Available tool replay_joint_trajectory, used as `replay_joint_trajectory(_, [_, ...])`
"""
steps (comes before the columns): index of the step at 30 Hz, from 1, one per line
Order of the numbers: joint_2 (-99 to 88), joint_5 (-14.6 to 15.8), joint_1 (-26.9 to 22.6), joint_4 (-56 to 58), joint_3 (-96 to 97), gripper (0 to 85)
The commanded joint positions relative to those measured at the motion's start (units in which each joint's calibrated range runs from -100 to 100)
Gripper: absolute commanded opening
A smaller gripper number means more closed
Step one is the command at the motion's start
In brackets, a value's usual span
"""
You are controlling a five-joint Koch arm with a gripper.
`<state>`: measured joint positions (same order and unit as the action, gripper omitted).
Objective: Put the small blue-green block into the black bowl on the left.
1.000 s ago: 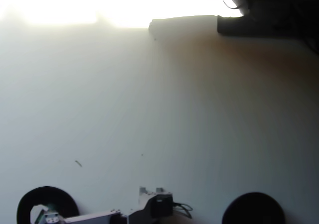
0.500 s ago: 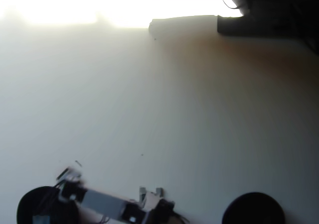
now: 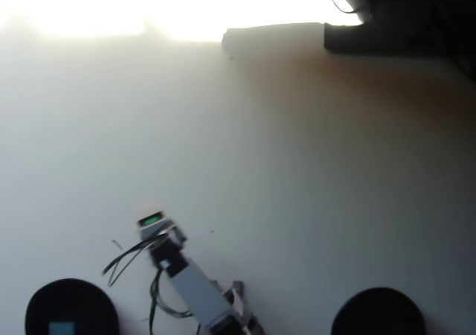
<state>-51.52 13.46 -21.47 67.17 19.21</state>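
The block (image 3: 62,328) lies inside the bowl (image 3: 37,305) at the tabletop's (image 3: 282,171) bottom-left corner in the overhead view. The gripper (image 3: 151,219) hovers just beside that bowl; whether it is open cannot be told. Another bowl (image 3: 378,311) sits near the bottom-right corner.

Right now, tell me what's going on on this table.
In the overhead view, a small robot arm reaches up from the bottom edge, its gripper over the white table. A small blue-green block already lies inside the black bowl at bottom left. A second black bowl sits at bottom right.
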Motion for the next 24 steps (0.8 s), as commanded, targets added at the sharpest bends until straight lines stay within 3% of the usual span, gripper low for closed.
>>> replay_joint_trajectory(1, [-5.21, -1.86, 5.13, -8.11, 3.07, 31.8])
replay_joint_trajectory(7, [-7.99, -4.74, 12.06, -16.22, 16.10, 31.8])
replay_joint_trajectory(14, [-20.20, -10.31, 18.17, -40.14, 43.27, 32.2])
replay_joint_trajectory(16, [-21.28, -11.23, 19.19, -44.11, 48.45, 36.8])
replay_joint_trajectory(24, [-9.06, -13.87, 24.22, -62.43, 55.38, 36.8])
